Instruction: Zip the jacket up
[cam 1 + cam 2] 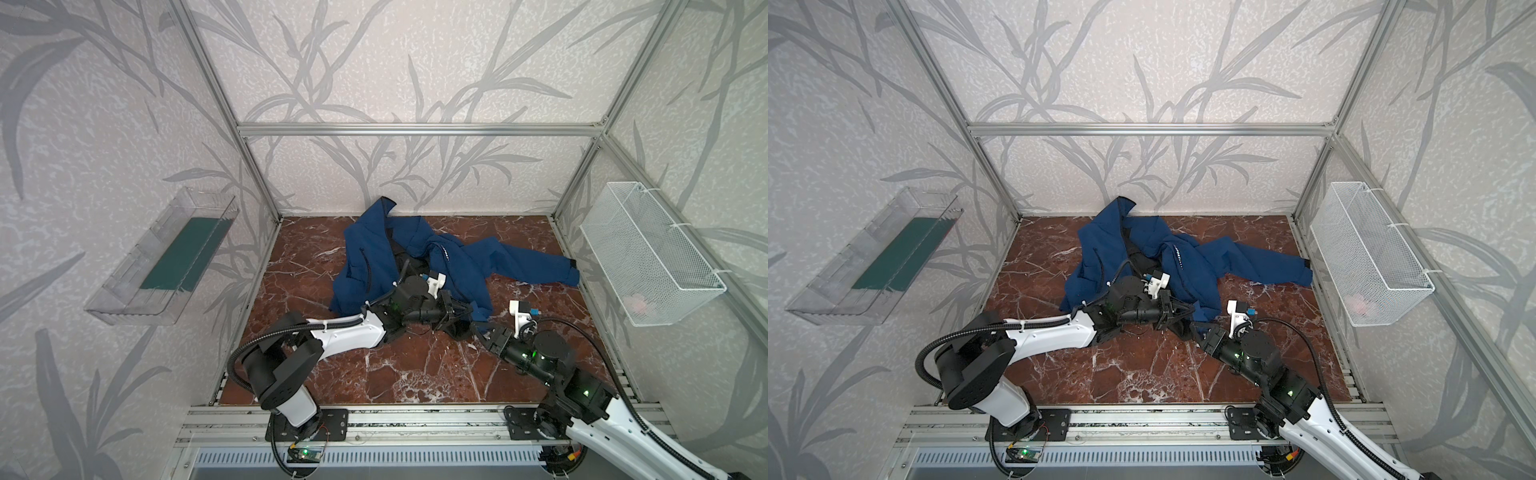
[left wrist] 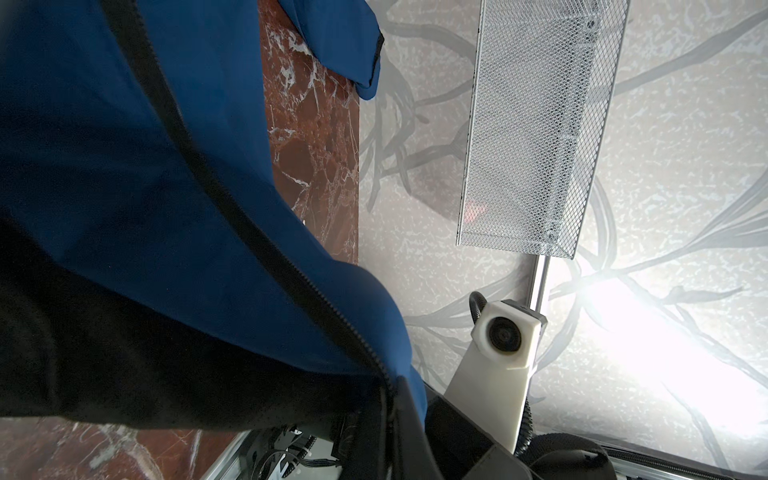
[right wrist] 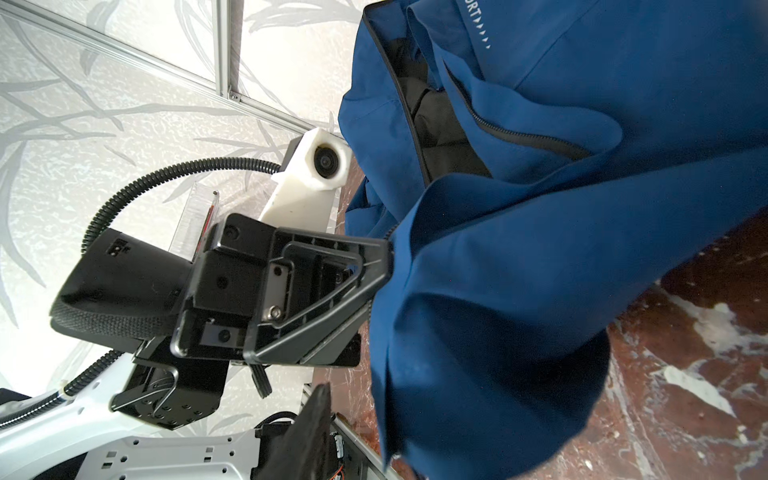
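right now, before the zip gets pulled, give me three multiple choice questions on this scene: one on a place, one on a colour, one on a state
1. Where does the jacket lie?
A) crumpled on the marble table
B) in the mesh basket
C) in the clear tray

2. What colour is its outer fabric?
A) red
B) white
C) navy blue

3. How is the left gripper?
A) open, clear of the cloth
B) shut on the jacket's edge
C) out of sight

Answers:
1 A: both top views show it on the marble, toward the back wall.
2 C: every view shows navy cloth over a black lining.
3 B: the right wrist view shows it pinched on the blue edge.
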### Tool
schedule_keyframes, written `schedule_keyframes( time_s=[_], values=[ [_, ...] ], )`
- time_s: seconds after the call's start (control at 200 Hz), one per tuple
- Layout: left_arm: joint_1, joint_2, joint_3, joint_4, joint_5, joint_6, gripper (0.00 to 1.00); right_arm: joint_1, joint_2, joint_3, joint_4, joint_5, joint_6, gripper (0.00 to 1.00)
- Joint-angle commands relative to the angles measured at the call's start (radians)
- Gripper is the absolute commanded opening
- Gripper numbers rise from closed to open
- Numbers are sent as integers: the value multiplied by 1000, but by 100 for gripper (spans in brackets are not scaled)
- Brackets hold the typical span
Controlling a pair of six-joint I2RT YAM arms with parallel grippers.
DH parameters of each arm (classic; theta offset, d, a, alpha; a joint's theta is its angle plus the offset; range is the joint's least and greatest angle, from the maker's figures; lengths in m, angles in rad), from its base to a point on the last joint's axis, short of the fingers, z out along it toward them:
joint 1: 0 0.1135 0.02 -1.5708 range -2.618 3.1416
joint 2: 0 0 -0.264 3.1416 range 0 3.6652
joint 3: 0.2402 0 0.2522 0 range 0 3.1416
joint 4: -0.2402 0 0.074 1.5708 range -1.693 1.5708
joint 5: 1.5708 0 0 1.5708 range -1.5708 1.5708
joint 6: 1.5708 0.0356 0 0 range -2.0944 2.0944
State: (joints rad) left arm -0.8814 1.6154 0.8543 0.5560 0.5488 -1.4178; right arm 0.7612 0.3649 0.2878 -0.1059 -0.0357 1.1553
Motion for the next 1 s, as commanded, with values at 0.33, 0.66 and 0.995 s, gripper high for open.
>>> schedule_keyframes(
  time_s=[0.33,0.66,0.995],
  values=[
    [2,-58,-57,58,7,-36,0,0,15,-1,60,8,-15,36],
    [-2,-64,-65,58,11,-36,0,-2,46,-4,97,-15,-14,17],
    [0,-71,-64,58,7,-33,6,-2,35,-10,88,-17,-15,0]
  ],
)
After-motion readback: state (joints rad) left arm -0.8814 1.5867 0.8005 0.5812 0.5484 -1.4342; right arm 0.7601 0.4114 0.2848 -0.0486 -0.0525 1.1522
